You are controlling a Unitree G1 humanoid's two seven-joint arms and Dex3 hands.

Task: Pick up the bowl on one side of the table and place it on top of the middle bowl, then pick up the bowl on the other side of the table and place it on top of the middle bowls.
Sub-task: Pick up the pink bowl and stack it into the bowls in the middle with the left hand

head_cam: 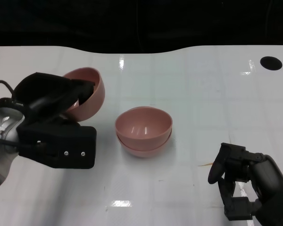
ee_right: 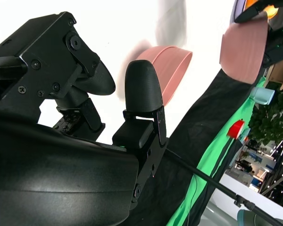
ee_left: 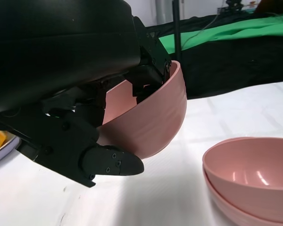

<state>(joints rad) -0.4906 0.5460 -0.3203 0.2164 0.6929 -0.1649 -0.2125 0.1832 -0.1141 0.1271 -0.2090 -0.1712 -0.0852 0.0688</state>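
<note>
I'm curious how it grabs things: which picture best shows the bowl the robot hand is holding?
The left wrist view: the held bowl is near the middle of the frame, tilted, fingers inside its rim. The head view half hides it behind the left robot hand; the right wrist view shows only a distant pink patch.

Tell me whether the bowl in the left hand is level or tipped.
Tipped. The bowl leans steeply in the left hand, fingers inside its rim, its opening turned sideways rather than up, unlike the stacked bowls sitting level.
</note>
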